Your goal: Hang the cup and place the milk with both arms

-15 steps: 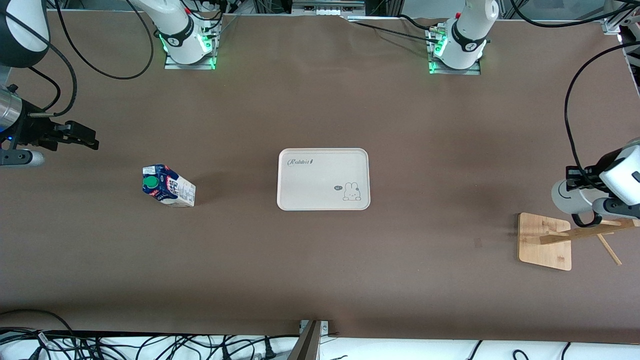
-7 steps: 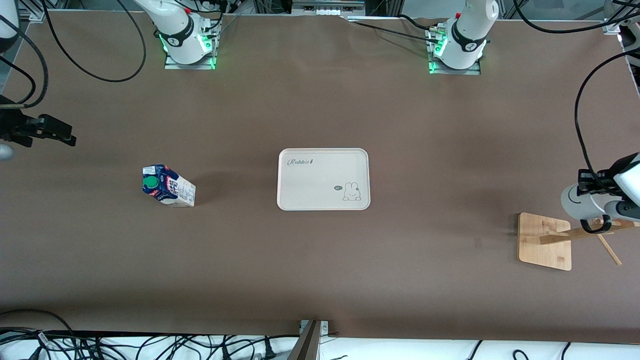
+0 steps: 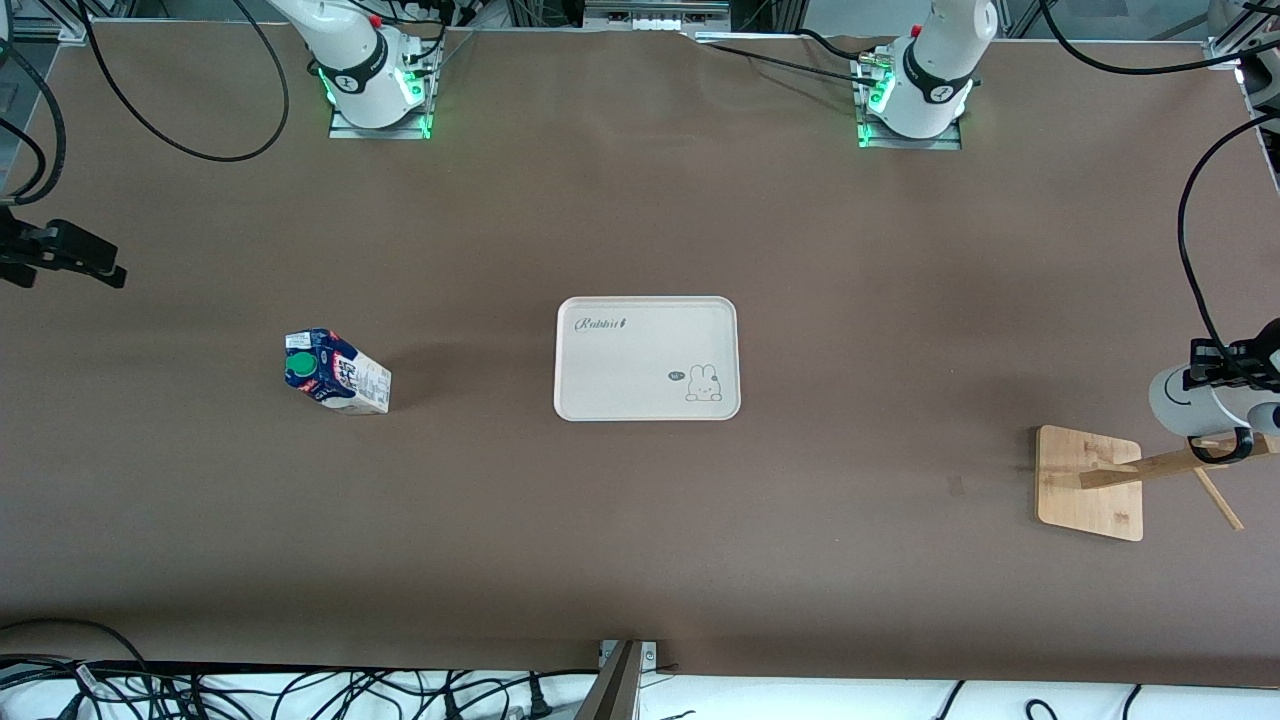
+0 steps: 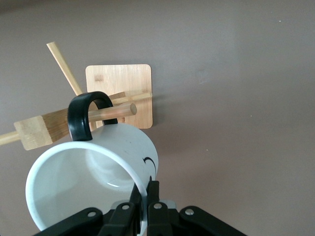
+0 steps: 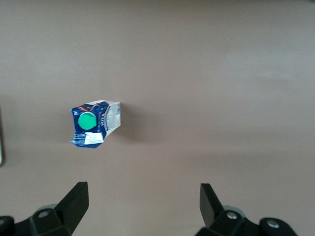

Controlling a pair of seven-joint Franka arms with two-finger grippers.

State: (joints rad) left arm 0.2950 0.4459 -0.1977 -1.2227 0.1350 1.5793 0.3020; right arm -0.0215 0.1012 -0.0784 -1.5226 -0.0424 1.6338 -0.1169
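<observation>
The cup (image 4: 93, 182), a white mug, hangs tilted over the wooden rack (image 3: 1090, 482) at the left arm's end of the table. My left gripper (image 4: 146, 199) is shut on the cup's rim, one finger inside and one outside. The cup's black handle (image 4: 83, 115) is looped around the rack's peg (image 4: 120, 111). The milk (image 3: 336, 372) stands on the table toward the right arm's end. My right gripper (image 5: 142, 196) is open and holds nothing; it hovers above the table edge at that end, apart from the milk (image 5: 93, 124).
A cream tray (image 3: 600, 400) with a rabbit print lies at the table's middle. Both arm bases stand along the edge farthest from the front camera. Cables lie along the edge nearest that camera.
The right gripper has drawn back toward the table edge at its end. The left gripper has carried the cup outward along the rack's peg, away from the tray.
</observation>
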